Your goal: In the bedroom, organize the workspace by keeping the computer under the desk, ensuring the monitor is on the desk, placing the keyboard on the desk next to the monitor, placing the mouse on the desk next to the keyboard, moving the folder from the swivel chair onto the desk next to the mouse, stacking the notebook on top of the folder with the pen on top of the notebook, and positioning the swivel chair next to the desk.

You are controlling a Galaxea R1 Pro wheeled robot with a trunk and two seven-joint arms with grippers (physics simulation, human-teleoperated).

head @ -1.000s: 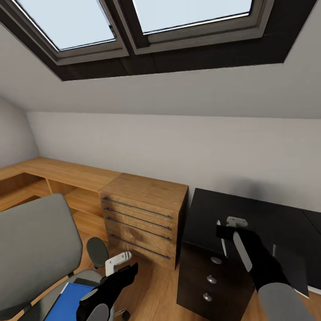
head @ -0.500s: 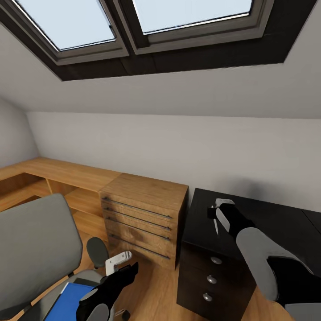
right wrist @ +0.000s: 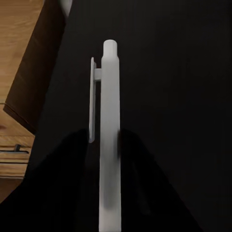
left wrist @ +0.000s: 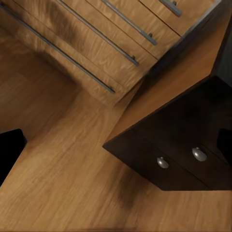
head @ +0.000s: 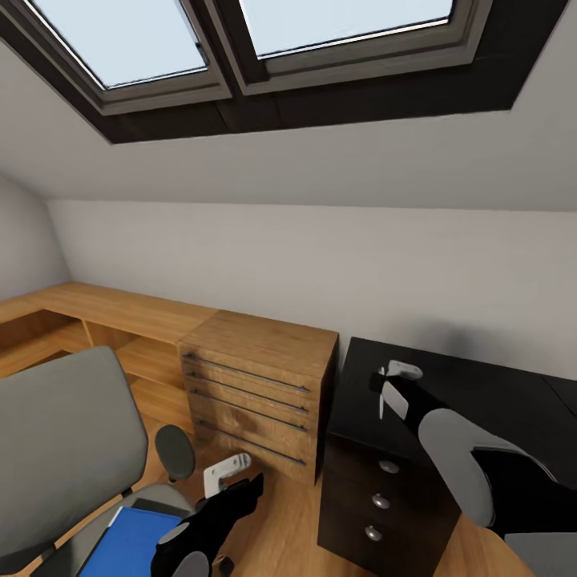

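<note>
In the head view, the right gripper [head: 387,390] sits right of centre, over the near-left part of the long glossy black desk [head: 481,393], and it is clenched on the thin white stick-like pen [head: 382,398], which hangs down from it toward the desk top. The right wrist view shows the same pen [right wrist: 109,135] running up the middle of the frame, with its clip on one side, pinched between the two dark fingers [right wrist: 72,159] above the black desk surface [right wrist: 183,96]. The left gripper [head: 228,471] is at the lower left of the head view, above the wooden floor [head: 280,521]; whether it is released or closed cannot be told. Just below it, at the bottom-left corner, the flat bright blue rectangular folder [head: 128,545] lies on the seat of the grey padded swivel chair [head: 56,449]. A light wooden drawer chest [head: 256,393] stands between chair and desk, and the left wrist view shows its metal-handled drawer fronts [left wrist: 96,43] beside a black drawer unit [left wrist: 179,154] with round knobs.
</note>
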